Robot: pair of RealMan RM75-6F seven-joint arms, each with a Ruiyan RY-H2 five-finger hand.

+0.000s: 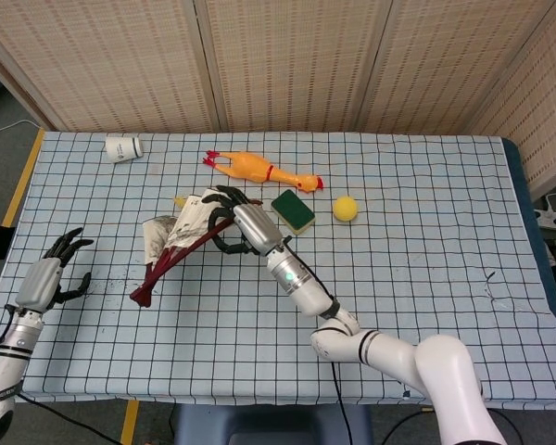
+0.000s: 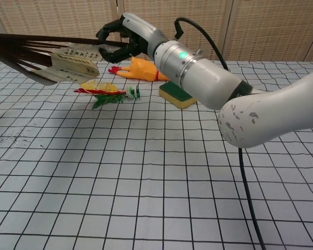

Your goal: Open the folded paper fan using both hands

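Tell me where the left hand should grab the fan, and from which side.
Probably the dark outer rib near the free handle end of the fan, approached from the left. The right hand grips the paper end and holds it aloft, handle slanting toward the open left hand.

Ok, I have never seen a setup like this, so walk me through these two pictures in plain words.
This is a robot with two arms, each ending in a mechanical hand shaped like a person's. One picture looks down from a camera at its head, the other looks forward from its chest.

The right hand holds a paper fan lifted above the table; the fan is only partly spread, its dark red sticks pointing towards the robot's left. The left hand hangs at the near left edge with fingers apart, holding nothing. It shows only in the head view.

On the checked cloth lie a yellow rubber chicken, a green and yellow sponge, a yellow ball, a small feathered toy and a white paper cup on its side.
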